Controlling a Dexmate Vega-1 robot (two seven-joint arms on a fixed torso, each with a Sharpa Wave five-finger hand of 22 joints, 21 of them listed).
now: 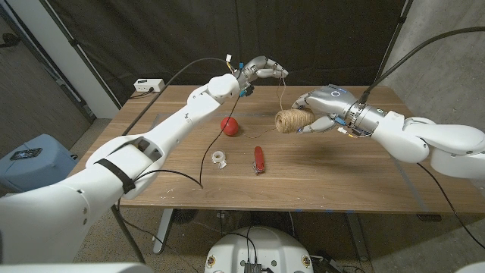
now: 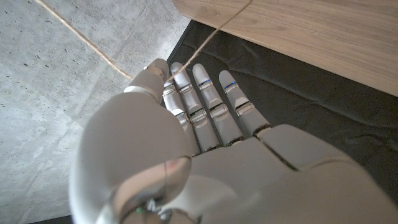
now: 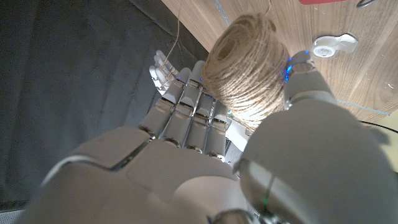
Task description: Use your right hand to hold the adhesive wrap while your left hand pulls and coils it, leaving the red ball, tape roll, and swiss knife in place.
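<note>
A twine spool [image 1: 290,120] is gripped by the right hand [image 1: 322,111], fingers wrapped around it, just right of the red ball [image 1: 229,125]. A strand [image 1: 283,89] rising from it is pinched by the raised left hand [image 1: 260,70], remaining fingers extended. Tape roll [image 1: 220,158] and knife [image 1: 259,160] lie nearer than the ball.

The ball of string [image 1: 292,120] is light tan, like straw, with rows of wound string all around it. The ball [image 1: 229,125] is bright red, the little knife [image 1: 259,160] is red with silver bits, and the tape roll [image 1: 220,158] is white. The worktop [image 1: 348,174] is light brown wood with long stripes, and each robot hand [image 1: 322,110] is shiny silver-grey with white arms.
</note>
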